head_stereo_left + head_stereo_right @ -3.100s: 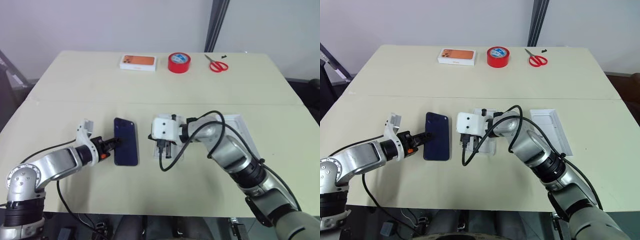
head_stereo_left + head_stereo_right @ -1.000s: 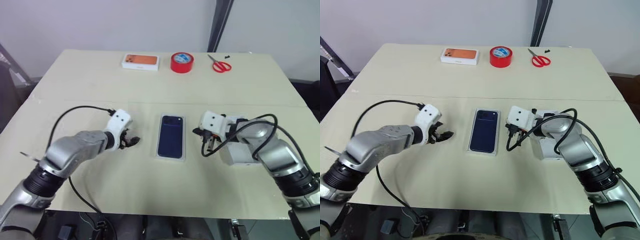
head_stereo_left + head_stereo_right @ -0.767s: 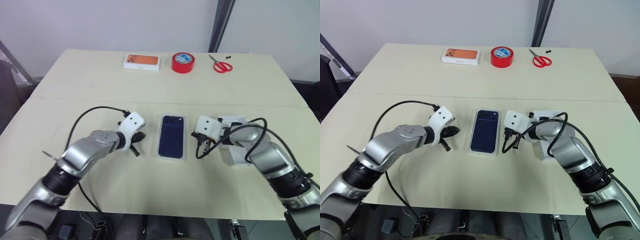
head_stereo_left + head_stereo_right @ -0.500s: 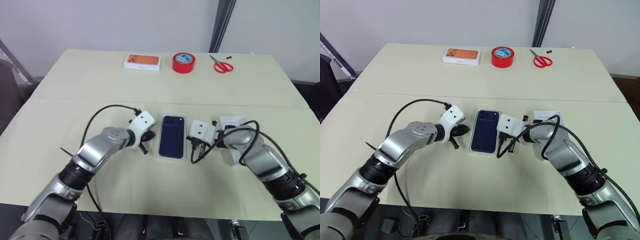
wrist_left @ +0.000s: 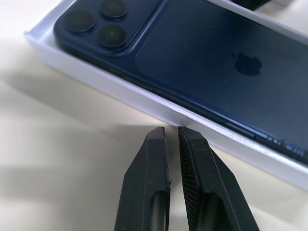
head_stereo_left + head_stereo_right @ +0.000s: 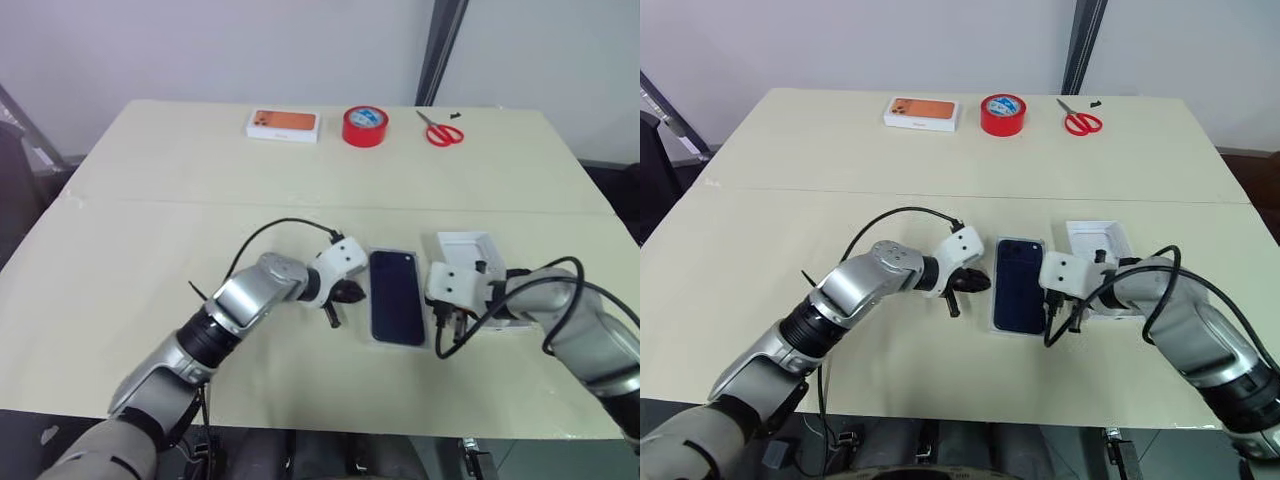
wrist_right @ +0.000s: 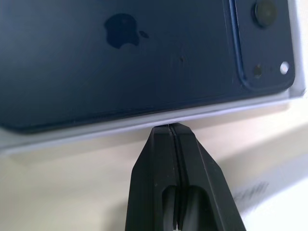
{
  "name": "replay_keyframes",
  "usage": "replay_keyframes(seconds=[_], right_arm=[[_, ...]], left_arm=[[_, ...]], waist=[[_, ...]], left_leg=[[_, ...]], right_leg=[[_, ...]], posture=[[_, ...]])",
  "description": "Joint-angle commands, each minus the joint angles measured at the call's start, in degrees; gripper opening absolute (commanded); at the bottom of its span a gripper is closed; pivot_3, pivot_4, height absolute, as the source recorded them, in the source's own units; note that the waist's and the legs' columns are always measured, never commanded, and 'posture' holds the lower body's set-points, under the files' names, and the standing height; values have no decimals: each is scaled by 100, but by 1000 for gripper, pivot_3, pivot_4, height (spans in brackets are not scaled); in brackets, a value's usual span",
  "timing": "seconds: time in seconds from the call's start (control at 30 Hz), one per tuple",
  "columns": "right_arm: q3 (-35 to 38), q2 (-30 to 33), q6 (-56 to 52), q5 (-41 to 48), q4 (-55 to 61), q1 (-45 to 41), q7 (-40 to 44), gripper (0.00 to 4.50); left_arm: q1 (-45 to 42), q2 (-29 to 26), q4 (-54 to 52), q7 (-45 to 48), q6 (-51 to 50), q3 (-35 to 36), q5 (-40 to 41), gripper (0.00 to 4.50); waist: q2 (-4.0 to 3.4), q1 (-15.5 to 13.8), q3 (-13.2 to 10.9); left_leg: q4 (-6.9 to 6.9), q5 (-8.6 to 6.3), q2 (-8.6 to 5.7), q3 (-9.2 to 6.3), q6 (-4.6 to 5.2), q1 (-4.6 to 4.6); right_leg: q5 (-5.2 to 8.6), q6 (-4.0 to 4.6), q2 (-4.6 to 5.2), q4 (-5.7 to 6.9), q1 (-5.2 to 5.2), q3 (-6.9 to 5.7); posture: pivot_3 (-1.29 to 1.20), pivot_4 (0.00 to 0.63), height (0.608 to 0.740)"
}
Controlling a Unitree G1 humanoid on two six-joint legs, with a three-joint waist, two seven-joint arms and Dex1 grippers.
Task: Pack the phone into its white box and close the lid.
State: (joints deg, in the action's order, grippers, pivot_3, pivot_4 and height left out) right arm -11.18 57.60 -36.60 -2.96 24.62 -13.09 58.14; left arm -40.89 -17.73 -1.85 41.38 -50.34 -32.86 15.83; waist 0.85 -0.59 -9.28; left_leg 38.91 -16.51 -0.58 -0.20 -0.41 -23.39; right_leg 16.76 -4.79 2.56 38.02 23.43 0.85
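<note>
At table centre, just toward the robot, the phone [image 6: 396,296] lay back-up inside the white box [image 6: 377,336], camera cluster at its 12 o'clock end, thin rim visible all round. L gripper [image 6: 343,296] sat at the box's 9 o'clock side, fingers pressed nearly together w/ only a hairline gap, tips touching or just short of the long wall, pinching nothing. R gripper [image 6: 444,318] sat at the 3 o'clock side, fingers fully pressed together, tips against the opposite long wall, also empty. The lid [image 6: 466,250] lay open-side up at about 2 o'clock from the box, just beside it, partly behind the R arm. Far off at 12 o'clock: orange-topped box [image 6: 282,124], red tape roll [image 6: 364,125], scissors [image 6: 438,132], all well apart from the work. Judgement: packing looked done; step in hand seemed to be squaring or nudging the box between both closed tips before fetching the lid. To do it well: push low on the walls, even pressure both sides, so the tray slides flat and doesn't tip or skew; keep tips off the glossy phone back. Risk: thin cardboard wall could buckle if one side pushed harder. Lid then needs flipping, printed face up, and aligning over the rim.
</note>
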Motion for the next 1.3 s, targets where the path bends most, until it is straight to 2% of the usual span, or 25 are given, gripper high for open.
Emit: replay_keyframes(seconds=[0.03,0.23,0.33,0.47,0.6,0.7,0.8,0.97,1.07,1.17,1.2,1.3], right_arm=[[211,23,76,159,356,38,13,0],[405,118,-33,214,326,17,72,0],[961,327,-347,596,448,73,316,892],[1774,244,-1495,1298,622,-57,251,2784],[1893,-164,-3537,1898,678,-692,-215,2784],[1693,-517,-4762,1923,534,-1055,-805,2784],[1679,-797,-5333,1973,412,-1226,-1210,2784],[1580,-1160,-5590,1936,211,-1127,-1913,2784],[1611,-1343,-5590,1947,137,-1096,-2271,1965],[1631,-1379,-5590,2057,144,-1086,-2438,427],[1643,-1386,-5590,2084,141,-1086,-2488,58],[1877,-1437,-5590,2246,143,-1251,-2582,58]], left_arm=[[-95,208,-111,241,-3,-135,9,507],[-39,176,-67,227,-69,-45,-196,507],[19,-1,-215,256,-98,224,-163,465],[379,-400,-749,471,246,709,46,465],[994,-782,-1371,900,1035,1247,335,465],[1458,-1115,-1683,1298,1858,1454,325,465],[1739,-1257,-1725,1558,2564,1529,277,465],[2051,-1262,-1598,1854,3205,1745,479,465],[2082,-1222,-1568,1844,3289,1789,485,465],[2090,-1182,-1543,1812,3322,1798,453,465],[2091,-1174,-1538,1812,3328,1798,448,465],[2146,-1106,-1523,1689,3320,1912,482,465]], waist=[[-1,0,0],[-1,-7,0],[-2,-12,0],[-3,23,-1],[-9,60,2],[-12,25,3],[-13,-10,3],[-16,-5,3],[-18,-1,4],[-19,9,4],[-19,14,4],[-21,29,4]], left_leg=[[2,-1,0,0,1,0],[5,-2,0,0,2,0],[7,-2,0,0,2,-1],[7,-3,5,-1,5,-1],[6,-4,9,-1,3,0],[5,-5,9,-1,2,-1],[2,-6,8,0,0,-3],[2,-10,3,2,7,-10],[2,-10,3,2,8,-10],[3,-10,2,4,8,-10],[3,-10,2,4,9,-10],[3,-10,2,4,10,-10]], right_leg=[[0,0,0,0,0,0],[1,-1,0,1,-1,0],[1,-1,0,1,-1,0],[1,-1,0,2,-1,0],[0,0,3,5,0,1],[1,2,9,2,1,0],[1,4,17,-5,3,1],[1,3,24,-14,3,1],[1,3,24,-11,4,0],[0,2,23,-10,4,0],[0,2,22,-9,4,0],[0,1,19,-6,4,-1]], posture=[[0,150,729],[0,150,729],[0,150,729],[0,150,729],[0,150,729],[0,150,729],[0,150,729],[0,150,729],[0,150,729],[0,150,729],[0,150,729],[0,150,729]])
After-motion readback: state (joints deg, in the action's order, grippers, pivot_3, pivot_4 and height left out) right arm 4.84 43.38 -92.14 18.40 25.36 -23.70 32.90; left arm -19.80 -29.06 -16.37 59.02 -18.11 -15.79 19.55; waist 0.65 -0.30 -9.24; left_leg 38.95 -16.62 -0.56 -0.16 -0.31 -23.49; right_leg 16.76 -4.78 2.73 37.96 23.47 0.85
